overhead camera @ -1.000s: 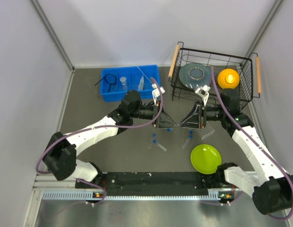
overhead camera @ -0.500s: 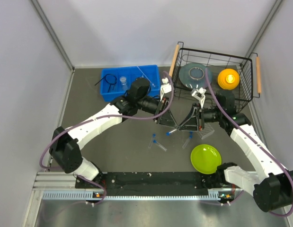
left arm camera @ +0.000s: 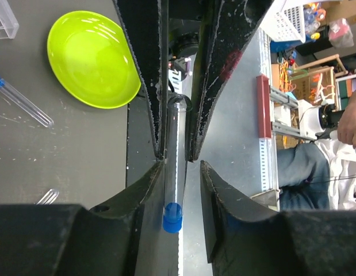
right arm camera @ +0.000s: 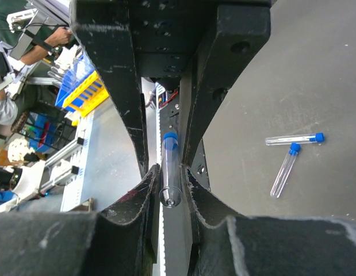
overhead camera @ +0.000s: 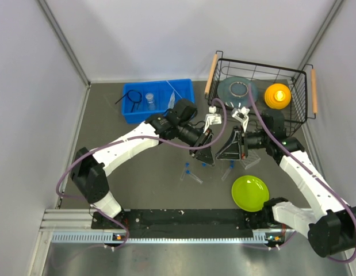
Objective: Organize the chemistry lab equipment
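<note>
Above the tabletop (overhead camera: 149,184) centre, the right end effector (right arm camera: 170,168) is closed on the rounded end of a clear blue-capped tube (right arm camera: 169,152). The left end effector (left arm camera: 180,167) straddles its capped end, jaws partly open, a gap visible on one side. Further tubes (right arm camera: 284,169) lie below

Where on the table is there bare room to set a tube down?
Bare table between left arm and loose tubes; also on the near side of the bin's left end. Crowded mid-table: arms meeting, loose tubes, plate.
</note>
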